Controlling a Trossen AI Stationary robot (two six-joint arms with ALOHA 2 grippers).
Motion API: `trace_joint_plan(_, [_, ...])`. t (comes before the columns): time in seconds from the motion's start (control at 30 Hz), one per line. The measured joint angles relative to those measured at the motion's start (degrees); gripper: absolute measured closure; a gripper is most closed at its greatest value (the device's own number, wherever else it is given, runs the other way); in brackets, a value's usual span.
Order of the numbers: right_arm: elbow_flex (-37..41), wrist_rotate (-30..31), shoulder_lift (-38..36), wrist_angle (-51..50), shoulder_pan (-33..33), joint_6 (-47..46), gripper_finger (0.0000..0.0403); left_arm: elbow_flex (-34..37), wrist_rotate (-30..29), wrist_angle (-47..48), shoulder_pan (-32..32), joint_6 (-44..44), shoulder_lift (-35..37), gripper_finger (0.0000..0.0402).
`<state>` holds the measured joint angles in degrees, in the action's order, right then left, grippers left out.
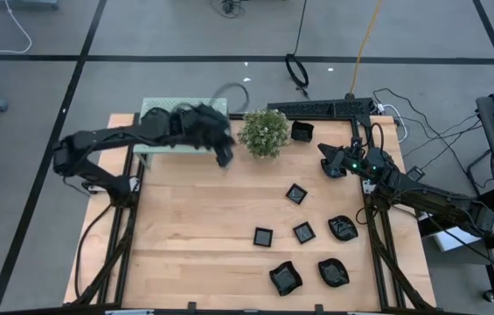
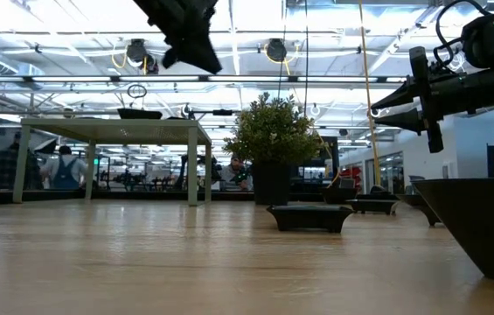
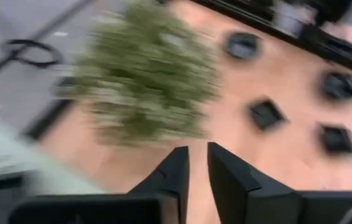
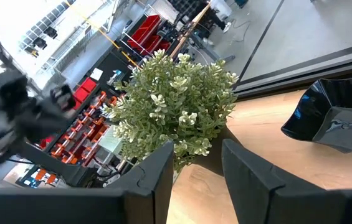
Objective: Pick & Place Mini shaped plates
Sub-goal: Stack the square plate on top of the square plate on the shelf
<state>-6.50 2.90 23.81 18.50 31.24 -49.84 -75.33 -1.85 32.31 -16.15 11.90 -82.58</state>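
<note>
Our left gripper [image 3: 197, 171] hangs above the table, fingers slightly apart and empty, plant [image 1: 264, 131] just ahead. Our right gripper [image 4: 197, 165] waits spread, empty. Plates [image 1: 303, 232] lie scattered beyond both.

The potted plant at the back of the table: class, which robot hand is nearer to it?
Left. The left hand hangs just beside the potted plant, close to its leaves. The right hand sits farther off on the plant's other side, open and holding nothing.
</note>
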Motion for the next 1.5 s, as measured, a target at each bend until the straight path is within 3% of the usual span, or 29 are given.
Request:
trace_joint_plan(0.3, [0.0,0.0,0.0,0.0,0.0,0.0,0.028,0.0,2.4,-4.2,13.6,-2.4,-10.1,0.028])
trace_joint_plan(0.73, [0.0,0.0,0.0,-0.1,0.0,0.0,0.028,0.0,2.4,-20.5,24.6,0.3,-25.9,0.0288])
trace_joint_plan(0.9, [0.0,0.0,0.0,0.0,0.0,0.0,0.028,0.0,0.1,-29.2,27.4,-2.4,-33.4,0.0288])
trace_joint_plan(1.03, [0.0,0.0,0.0,0.0,0.0,0.0,0.028,0.0,-3.5,-30.4,28.5,-6.4,-37.0,0.0288])
trace_joint_plan(1.4, [0.0,0.0,0.0,0.0,0.0,0.0,0.028,-0.1,-6.2,-25.7,28.8,-2.1,-38.2,0.0291])
trace_joint_plan(1.5, [0.0,0.0,0.0,0.0,0.0,0.0,0.028,-0.1,-6.1,-25.2,28.9,-1.0,-38.2,0.0313])
